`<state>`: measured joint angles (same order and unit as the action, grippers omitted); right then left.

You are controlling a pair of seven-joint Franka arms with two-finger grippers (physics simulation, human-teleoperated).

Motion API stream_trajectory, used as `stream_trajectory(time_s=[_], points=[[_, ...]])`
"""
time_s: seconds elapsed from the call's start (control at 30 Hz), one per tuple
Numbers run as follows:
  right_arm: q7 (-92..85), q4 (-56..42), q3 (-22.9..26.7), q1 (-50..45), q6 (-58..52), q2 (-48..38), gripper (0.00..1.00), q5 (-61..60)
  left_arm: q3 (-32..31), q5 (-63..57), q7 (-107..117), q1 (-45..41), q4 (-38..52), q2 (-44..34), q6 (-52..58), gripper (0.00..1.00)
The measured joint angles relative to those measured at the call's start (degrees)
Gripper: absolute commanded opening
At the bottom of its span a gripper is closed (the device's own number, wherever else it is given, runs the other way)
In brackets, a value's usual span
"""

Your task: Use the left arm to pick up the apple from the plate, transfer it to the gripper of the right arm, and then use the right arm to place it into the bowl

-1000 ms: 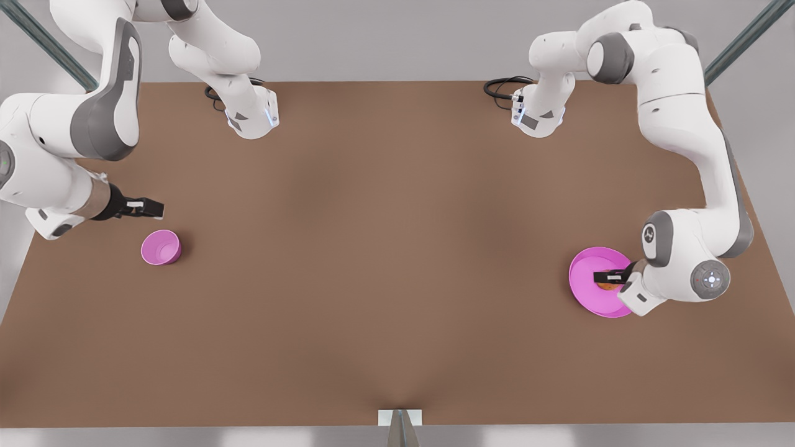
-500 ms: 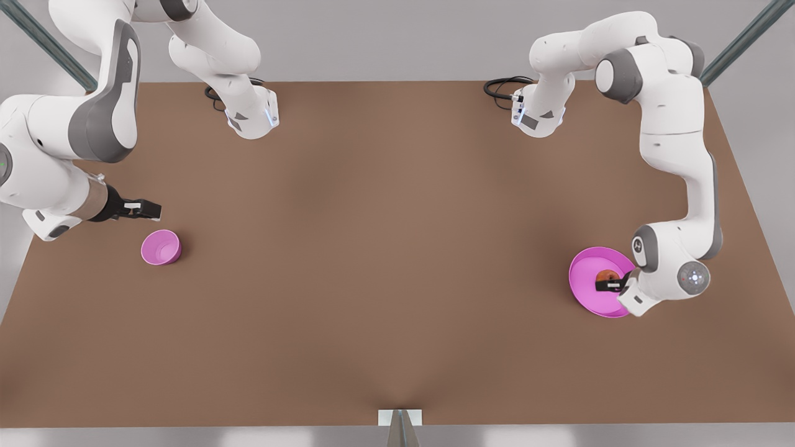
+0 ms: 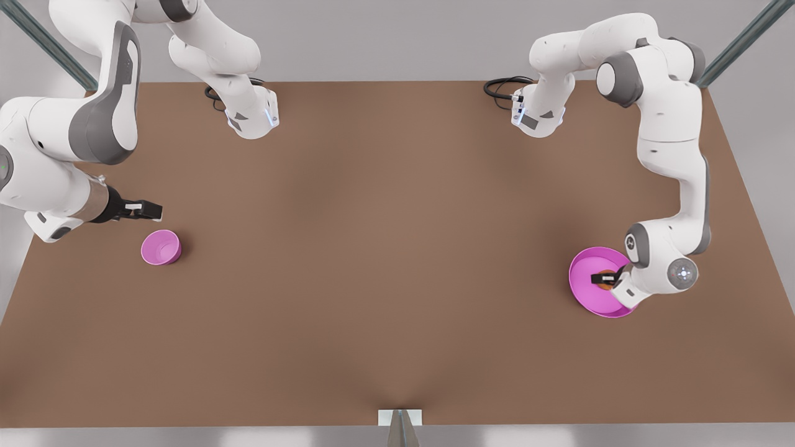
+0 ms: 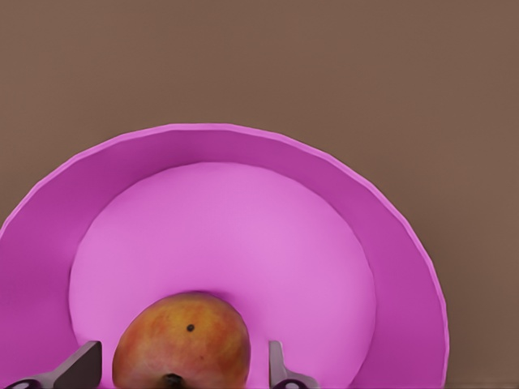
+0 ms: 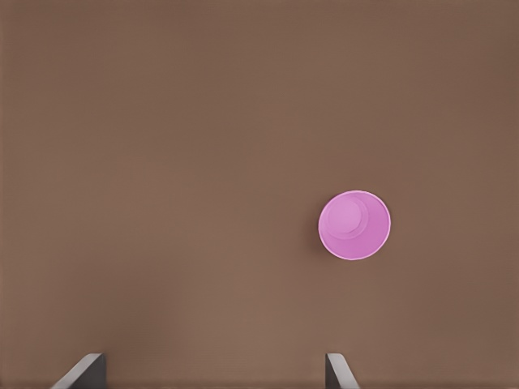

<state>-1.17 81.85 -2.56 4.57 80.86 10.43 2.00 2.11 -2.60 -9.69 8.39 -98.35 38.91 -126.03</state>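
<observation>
At the front view's far left, the right gripper hangs above the brown table just up-frame of the small pink bowl; this arm waits, and in the right wrist view its two fingertips stand wide apart with nothing between them, the bowl sitting upright and apart from them. Across the middle of the frame the tabletop is bare down to a small grey bracket at the bottom edge. At the lower right of the front view lies the pink plate, and the left gripper is low over it, right at the apple. The left wrist view shows the apple resting on the plate's flat floor, near the rim on the camera's side, stem end toward the lens, with the fingers spread on either flank and a visible gap on each side, so the claw is wide and not yet gripping. The apple looks firm, rounded and smooth-skinned, probably light enough for these fingers but apt to roll or squirt out of a pinch placed off centre. The best hold appears to be across its widest girth, pads level on opposite flanks, leaving one end exposed for the right gripper to take.
</observation>
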Motion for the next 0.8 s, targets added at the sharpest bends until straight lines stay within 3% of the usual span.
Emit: stream_trajectory(time_s=[0.43, 0.6, 0.63, 0.67, 0.8], points=[[-0.1, 0.3, -0.1, 0.0, -0.1, 0.1, 1.00, -0.1, 0.0, 0.3, -0.9, 0.4, -0.8, 1.4, -2.8, 1.00], [-0.2, 0.5, -0.1, 0.0, -0.1, 0.1, 1.00, -0.1, 0.0, 0.3, -1.0, 0.5, -0.8, 1.8, -3.6, 0.94], [-0.2, 0.5, -0.1, 0.0, -0.1, 0.1, 1.00, -0.1, 0.0, 0.3, -1.1, 0.5, -0.8, 1.9, -3.7, 0.91], [-0.2, 0.5, -0.1, 0.0, -0.1, 0.1, 1.00, -0.1, 0.0, 0.2, -1.0, 0.6, -0.8, 1.9, -3.7, 0.81], [-0.3, 0.5, -0.1, 0.1, -0.1, 0.1, 1.00, -0.1, 0.0, -0.1, -0.8, 0.7, -0.8, 1.7, -3.8, 0.68]])
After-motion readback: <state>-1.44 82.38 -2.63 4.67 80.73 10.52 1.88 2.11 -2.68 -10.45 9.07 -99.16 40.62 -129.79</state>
